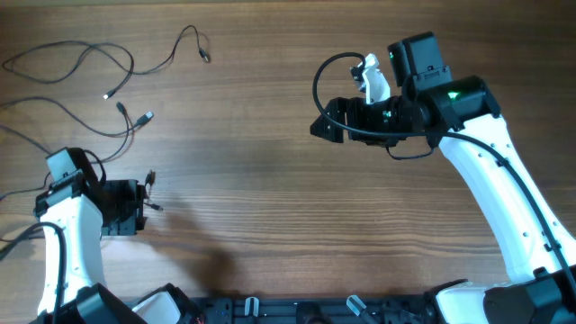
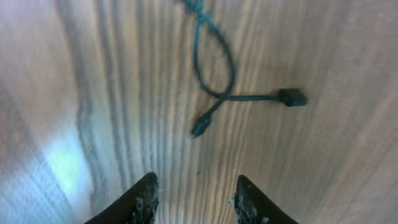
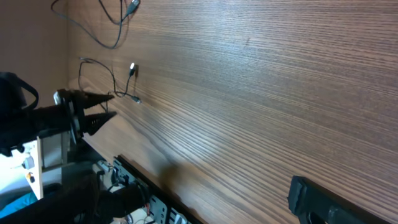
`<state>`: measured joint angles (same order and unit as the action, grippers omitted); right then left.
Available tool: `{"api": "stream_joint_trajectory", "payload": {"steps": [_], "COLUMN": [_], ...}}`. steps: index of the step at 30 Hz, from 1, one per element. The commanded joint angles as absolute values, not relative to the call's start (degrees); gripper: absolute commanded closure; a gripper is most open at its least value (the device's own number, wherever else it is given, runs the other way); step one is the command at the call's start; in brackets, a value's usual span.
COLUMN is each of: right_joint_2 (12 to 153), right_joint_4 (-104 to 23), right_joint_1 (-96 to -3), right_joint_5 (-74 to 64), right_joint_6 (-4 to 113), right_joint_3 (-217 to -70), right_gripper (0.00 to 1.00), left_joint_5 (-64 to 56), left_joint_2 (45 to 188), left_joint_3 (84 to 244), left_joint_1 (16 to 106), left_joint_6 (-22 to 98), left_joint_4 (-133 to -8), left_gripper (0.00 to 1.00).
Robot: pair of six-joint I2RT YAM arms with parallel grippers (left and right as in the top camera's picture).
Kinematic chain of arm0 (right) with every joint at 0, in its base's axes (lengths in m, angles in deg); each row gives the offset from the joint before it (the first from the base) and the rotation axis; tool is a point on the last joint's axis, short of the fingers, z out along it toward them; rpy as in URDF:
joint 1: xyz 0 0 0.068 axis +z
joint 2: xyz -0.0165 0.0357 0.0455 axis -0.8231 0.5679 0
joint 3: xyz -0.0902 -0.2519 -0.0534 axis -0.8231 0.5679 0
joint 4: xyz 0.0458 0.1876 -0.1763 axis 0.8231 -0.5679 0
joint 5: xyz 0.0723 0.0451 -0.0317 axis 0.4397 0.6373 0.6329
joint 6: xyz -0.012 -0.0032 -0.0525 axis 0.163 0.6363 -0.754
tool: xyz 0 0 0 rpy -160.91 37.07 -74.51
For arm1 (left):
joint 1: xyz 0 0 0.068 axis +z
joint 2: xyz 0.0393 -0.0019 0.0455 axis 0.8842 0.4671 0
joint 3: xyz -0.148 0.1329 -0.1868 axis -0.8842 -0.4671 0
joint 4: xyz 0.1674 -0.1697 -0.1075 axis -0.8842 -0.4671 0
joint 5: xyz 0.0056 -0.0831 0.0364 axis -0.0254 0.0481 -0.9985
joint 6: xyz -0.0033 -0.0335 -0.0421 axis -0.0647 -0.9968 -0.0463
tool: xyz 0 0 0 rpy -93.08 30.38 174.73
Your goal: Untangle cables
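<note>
Several thin dark cables (image 1: 147,117) lie loose at the table's far left, some with silvery plug tips. A short cable (image 2: 214,74) with two small plugs lies looped on the wood just beyond my left gripper (image 2: 196,180). That gripper is open, with only bare wood between its black fingers (image 2: 146,198). From overhead the same short cable (image 1: 153,184) lies at the tip of the left gripper (image 1: 146,205). My right gripper (image 1: 318,126) hovers open at the upper right, far from every cable, holding nothing. In the right wrist view both fingers show.
The right wrist view looks across the wood to the left arm (image 3: 62,118), the short cable (image 3: 124,84) and the loose cables (image 3: 132,6). A thick black arm cable (image 1: 328,76) loops beside the right wrist. The table's front edge carries a black rail (image 1: 297,306).
</note>
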<state>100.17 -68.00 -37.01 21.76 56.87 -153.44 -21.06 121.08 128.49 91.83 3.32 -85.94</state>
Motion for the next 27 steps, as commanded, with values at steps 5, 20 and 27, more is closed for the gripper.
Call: {"api": "stream_joint_trajectory", "payload": {"steps": [5,20,27], "right_joint_2": [100.72,100.72,100.72], "right_joint_4": [-67.71,-67.60,-68.11], "right_joint_1": [-36.07,-35.32,-34.95], "right_joint_5": [22.64,22.64,22.62], "right_joint_6": [56.91,56.93,56.96], "right_joint_3": [-153.35,-153.35,-153.35], "right_gripper": [0.00,0.00,0.00], "left_joint_5": [-22.44,-45.80,-47.22], "left_joint_2": [120.75,135.41,143.61], "left_joint_3": [143.68,148.51,148.51], "left_joint_1": [91.52,91.83,94.23], "left_joint_6": [20.26,11.74,6.45], "left_joint_4": [-87.91,-79.89,-74.80], "left_gripper": [0.34,0.18,0.15]}}
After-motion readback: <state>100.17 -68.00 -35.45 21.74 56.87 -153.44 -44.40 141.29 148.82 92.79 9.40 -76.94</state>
